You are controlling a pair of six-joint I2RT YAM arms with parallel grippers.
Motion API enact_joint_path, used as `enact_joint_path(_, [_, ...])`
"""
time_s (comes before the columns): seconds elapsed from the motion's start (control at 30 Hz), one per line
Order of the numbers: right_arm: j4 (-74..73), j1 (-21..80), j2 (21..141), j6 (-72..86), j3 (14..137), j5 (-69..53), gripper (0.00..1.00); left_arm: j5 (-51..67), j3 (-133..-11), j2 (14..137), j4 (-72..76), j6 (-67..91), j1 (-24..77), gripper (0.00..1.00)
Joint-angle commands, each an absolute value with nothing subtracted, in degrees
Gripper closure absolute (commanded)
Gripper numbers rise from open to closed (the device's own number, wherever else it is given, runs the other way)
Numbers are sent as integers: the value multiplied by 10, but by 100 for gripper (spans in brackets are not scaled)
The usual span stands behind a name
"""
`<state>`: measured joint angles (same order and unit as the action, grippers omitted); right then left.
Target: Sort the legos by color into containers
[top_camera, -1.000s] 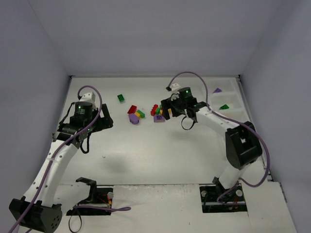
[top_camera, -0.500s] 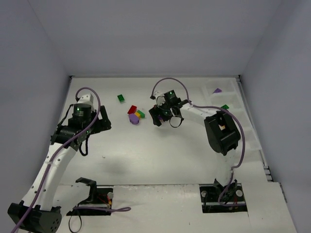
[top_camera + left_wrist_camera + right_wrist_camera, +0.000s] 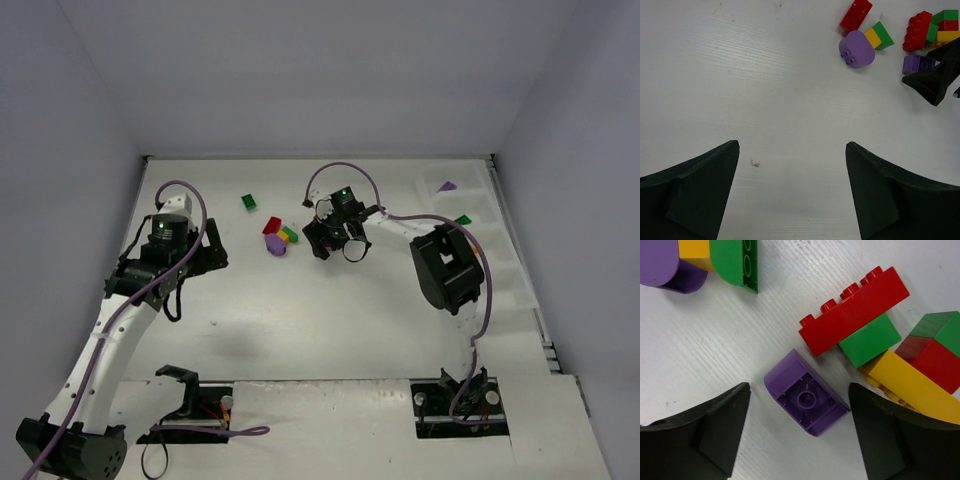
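The legos lie in two loose clusters mid-table. An upturned purple brick point(image 3: 807, 395) lies flat between the fingers of my right gripper point(image 3: 799, 390), which is open and touches neither side of it. Just beyond it are a red brick point(image 3: 855, 310), a green one point(image 3: 870, 340) and a yellow one point(image 3: 912, 387). My right gripper point(image 3: 325, 243) hovers low over this cluster. My left gripper point(image 3: 791, 145) is open over bare table, with a rounded purple brick point(image 3: 856, 48) and a red brick point(image 3: 856, 14) ahead of it. The containers point(image 3: 480, 200) at the right edge hold a purple piece point(image 3: 447, 186) and a green piece point(image 3: 462, 220).
A lone green brick point(image 3: 248, 202) lies toward the back, apart from the clusters. A yellow-and-green piece point(image 3: 288, 235) sits beside the red and purple ones left of the right gripper. White walls close in the table on three sides.
My right arm has swung left and its gripper has come down over the right cluster, now straddling the purple brick. The left arm has barely moved.
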<state>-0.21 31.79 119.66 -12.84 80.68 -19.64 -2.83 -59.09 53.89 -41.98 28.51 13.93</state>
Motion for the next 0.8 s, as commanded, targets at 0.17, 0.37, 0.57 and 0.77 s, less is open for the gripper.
enact_joint_path(0.17, [8, 337, 1168, -101, 759, -186, 51, -33, -589, 538, -400, 286, 143, 19])
enact_joint_path(0.37, [33, 343, 1115, -70, 699, -164, 85, -30, -589, 545, -393, 286, 143, 19])
enact_joint_path(0.57, [48, 319, 1015, -47, 718, -92, 100, -26, -595, 552, -388, 282, 143, 19])
enact_joint_path(0.77, [53, 234, 966, -9, 762, 4, 100, -26, -595, 551, -389, 282, 143, 19])
